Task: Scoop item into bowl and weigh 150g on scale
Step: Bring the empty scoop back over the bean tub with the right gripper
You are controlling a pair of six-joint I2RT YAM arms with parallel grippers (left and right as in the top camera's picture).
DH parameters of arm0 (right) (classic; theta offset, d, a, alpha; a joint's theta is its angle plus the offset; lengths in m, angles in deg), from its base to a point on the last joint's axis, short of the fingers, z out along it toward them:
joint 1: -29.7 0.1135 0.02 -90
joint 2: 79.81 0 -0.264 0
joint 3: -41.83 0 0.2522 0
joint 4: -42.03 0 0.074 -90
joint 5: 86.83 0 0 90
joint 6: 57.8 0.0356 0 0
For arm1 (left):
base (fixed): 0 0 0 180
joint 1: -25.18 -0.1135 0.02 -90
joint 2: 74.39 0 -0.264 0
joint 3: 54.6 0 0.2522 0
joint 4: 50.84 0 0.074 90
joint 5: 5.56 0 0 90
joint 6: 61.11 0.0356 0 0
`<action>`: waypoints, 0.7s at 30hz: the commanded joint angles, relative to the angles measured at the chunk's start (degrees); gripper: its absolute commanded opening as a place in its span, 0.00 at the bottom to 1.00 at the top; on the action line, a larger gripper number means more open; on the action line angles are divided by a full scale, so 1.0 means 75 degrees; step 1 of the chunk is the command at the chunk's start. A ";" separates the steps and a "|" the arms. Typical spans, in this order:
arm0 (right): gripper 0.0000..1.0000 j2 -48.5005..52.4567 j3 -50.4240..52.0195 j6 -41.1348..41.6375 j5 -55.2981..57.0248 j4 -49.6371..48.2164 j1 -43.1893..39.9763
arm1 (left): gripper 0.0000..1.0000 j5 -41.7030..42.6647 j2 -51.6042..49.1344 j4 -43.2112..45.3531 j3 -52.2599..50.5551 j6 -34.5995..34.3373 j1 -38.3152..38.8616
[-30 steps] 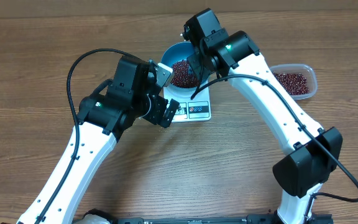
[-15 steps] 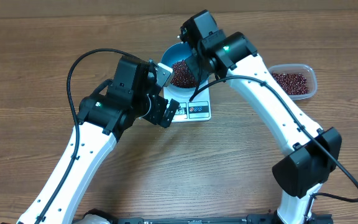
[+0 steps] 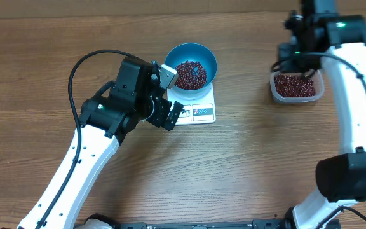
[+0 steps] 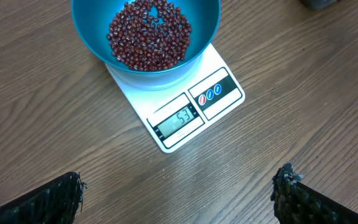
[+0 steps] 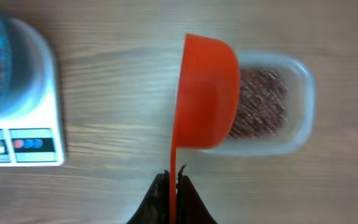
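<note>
Showing 53 — the scale (image 4: 222,70), bowl (image 4: 87,22) of beans (image 4: 149,34) on top.

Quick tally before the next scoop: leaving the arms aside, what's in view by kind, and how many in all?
Blue bowl: 1
White scale: 1
Clear tub: 1
Orange scoop: 1
Bean heaps: 2, in bowl and tub
Total: 6

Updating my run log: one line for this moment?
left gripper open near scale | right gripper shut on scoop at tub | bowl of beans on scale
</note>
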 commanded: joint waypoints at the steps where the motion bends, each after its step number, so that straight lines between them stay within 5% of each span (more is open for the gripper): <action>1: 0.04 -0.0219 -0.0099 0.0044 -0.0090 0.0184 -0.0866 | 1.00 -0.0047 0.0044 0.0029 -0.0015 -0.0099 0.0003; 21: 0.04 -0.0181 0.1950 -0.0017 -0.0085 -0.0717 -0.1763 | 1.00 -0.0047 0.0044 0.0029 -0.0015 -0.0099 0.0003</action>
